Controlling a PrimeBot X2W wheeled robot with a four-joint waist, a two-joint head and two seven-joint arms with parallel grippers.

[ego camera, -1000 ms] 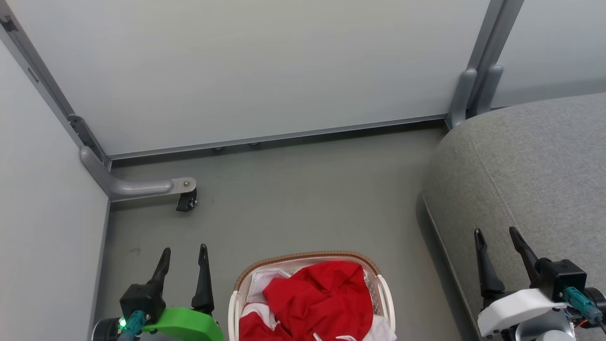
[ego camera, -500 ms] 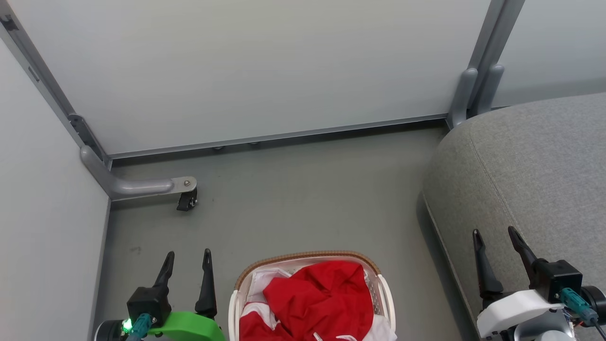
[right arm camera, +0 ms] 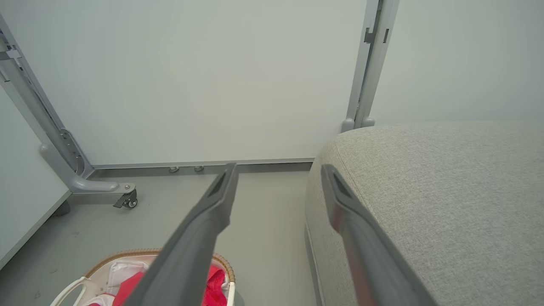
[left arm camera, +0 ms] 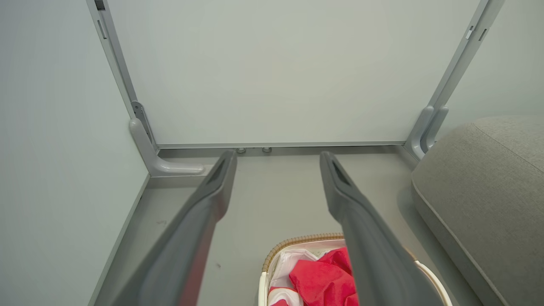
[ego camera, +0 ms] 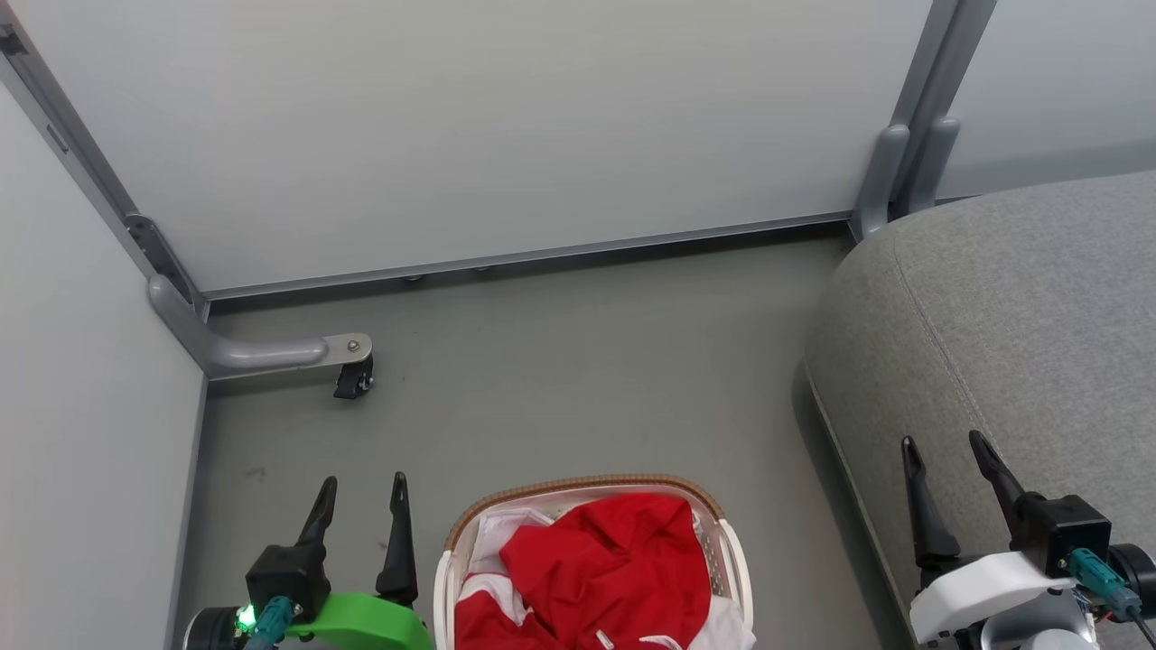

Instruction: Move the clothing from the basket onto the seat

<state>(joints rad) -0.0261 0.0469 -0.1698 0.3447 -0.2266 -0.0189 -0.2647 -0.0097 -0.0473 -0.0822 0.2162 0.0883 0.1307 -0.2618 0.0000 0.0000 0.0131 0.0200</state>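
The red clothing (ego camera: 610,569) lies heaped in the white basket (ego camera: 736,560) with a brown woven rim, at the bottom middle of the head view. It also shows in the left wrist view as red clothing (left arm camera: 323,276) in the basket (left arm camera: 297,241), and in the right wrist view as clothing (right arm camera: 214,280) in the basket (right arm camera: 123,254). The grey seat (ego camera: 1020,316) fills the right side. My left gripper (ego camera: 364,487) stands open just left of the basket, holding nothing. My right gripper (ego camera: 942,447) hangs open over the seat's front edge, empty.
Pale partition panels close the back and left. A grey panel foot with a black caster (ego camera: 352,379) juts onto the floor at the left. A grey post base (ego camera: 890,181) stands at the seat's far corner. Grey floor (ego camera: 578,379) lies between basket and wall.
My left gripper has shifted slightly right, toward the basket. The right gripper has barely moved. The head view has shifted slightly.
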